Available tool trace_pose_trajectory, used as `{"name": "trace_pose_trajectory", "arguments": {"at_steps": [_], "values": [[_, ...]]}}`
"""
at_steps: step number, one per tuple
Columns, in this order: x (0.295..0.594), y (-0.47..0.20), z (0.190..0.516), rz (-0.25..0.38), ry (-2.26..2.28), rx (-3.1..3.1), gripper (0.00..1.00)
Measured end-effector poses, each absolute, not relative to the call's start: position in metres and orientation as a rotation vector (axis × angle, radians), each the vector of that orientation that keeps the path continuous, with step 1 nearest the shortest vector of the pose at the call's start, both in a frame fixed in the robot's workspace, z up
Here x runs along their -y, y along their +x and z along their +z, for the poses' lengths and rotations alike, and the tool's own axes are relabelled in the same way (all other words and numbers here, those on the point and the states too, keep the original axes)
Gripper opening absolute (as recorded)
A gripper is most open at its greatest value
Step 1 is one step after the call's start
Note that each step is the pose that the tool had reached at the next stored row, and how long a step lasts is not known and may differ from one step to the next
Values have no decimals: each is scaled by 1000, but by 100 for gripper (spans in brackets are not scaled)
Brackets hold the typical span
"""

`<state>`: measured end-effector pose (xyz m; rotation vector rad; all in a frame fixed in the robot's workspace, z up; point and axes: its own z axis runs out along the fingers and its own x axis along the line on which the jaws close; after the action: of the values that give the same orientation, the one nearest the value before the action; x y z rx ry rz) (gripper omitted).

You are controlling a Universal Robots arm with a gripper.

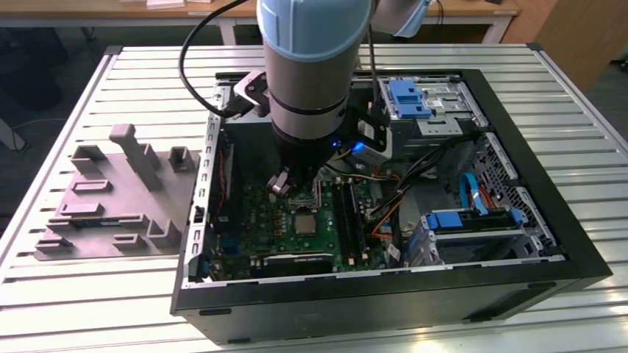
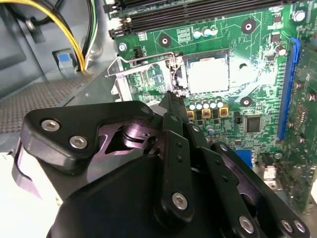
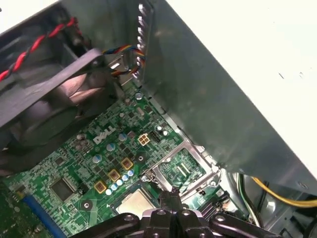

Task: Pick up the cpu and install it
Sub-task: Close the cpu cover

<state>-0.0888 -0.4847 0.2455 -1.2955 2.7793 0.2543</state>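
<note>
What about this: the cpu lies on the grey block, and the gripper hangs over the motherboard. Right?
No. The second wrist view shows the cpu seated on the motherboard, not on the block; the gripper does hang over the motherboard.

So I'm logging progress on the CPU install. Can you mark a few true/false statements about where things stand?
1. The cpu lies in the socket on the motherboard. True.
2. The gripper is holding the cpu. False: its fingers are shut on nothing, beside the socket, and the cpu lies apart from them.
3. The socket's metal retention frame is closed over the cpu. False: it is swung open to one side, leaving the chip's top bare.
4. A grey plastic block with posts sits on the table, outside the computer case. True.
</note>
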Motion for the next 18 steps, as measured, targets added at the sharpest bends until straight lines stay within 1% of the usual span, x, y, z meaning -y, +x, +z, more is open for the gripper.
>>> {"name": "trace_pose_trajectory", "arguments": {"at_steps": [5, 18], "values": [[485, -89, 245, 259, -1408, -2731, 11], [485, -87, 242, 259, -1410, -2730, 11]]}}
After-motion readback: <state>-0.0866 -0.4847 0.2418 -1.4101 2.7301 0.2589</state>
